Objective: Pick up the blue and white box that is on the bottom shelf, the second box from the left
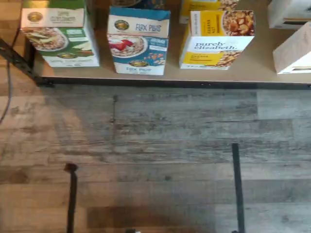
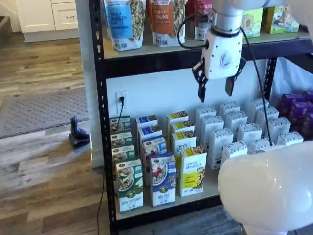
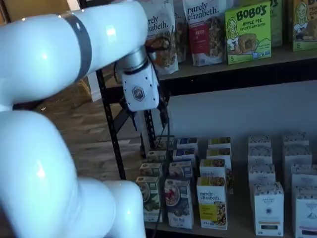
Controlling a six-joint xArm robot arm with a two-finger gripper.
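Note:
The blue and white box point(image 1: 138, 43) stands at the front edge of the bottom shelf point(image 1: 252, 65), between a green-and-white carton point(image 1: 60, 34) and a yellow carton point(image 1: 216, 39). It shows in both shelf views point(image 2: 163, 180) point(image 3: 179, 203), with more blue boxes in a row behind it. My gripper point(image 2: 215, 93) hangs in front of the rack just below the upper deck, well above the box and to its right. Its two black fingers stand apart and hold nothing. It also shows in a shelf view point(image 3: 148, 119).
White boxes point(image 2: 234, 132) and purple boxes point(image 2: 298, 107) fill the bottom shelf to the right. Granola bags point(image 2: 164, 19) stand on the upper deck. The arm's big white links point(image 2: 269, 186) point(image 3: 44, 124) block much of both shelf views. Wooden floor point(image 1: 155, 160) lies before the rack.

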